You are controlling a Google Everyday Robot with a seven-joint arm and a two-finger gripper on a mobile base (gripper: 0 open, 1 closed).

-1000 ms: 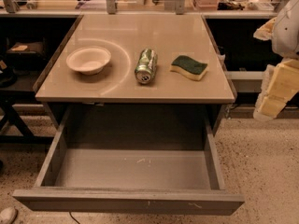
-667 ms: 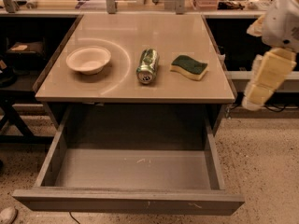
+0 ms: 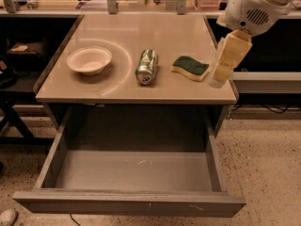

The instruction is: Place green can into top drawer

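The green can (image 3: 146, 66) lies on its side in the middle of the beige counter (image 3: 141, 32), silver top facing the front edge. The top drawer (image 3: 131, 171) stands pulled open below the counter, its grey inside bare. My gripper (image 3: 221, 67) hangs from the white arm (image 3: 251, 6) over the counter's right edge, to the right of the can and just right of the sponge, above the surface and holding nothing.
A white bowl (image 3: 89, 60) sits on the counter's left part. A green-topped yellow sponge (image 3: 190, 68) lies right of the can. Shelves with clutter run along the back. Dark racks flank the counter; speckled floor lies around the drawer.
My arm has swung in from the right, bringing the gripper from beside the counter to over its right edge. The can, bowl, sponge and drawer have not moved.
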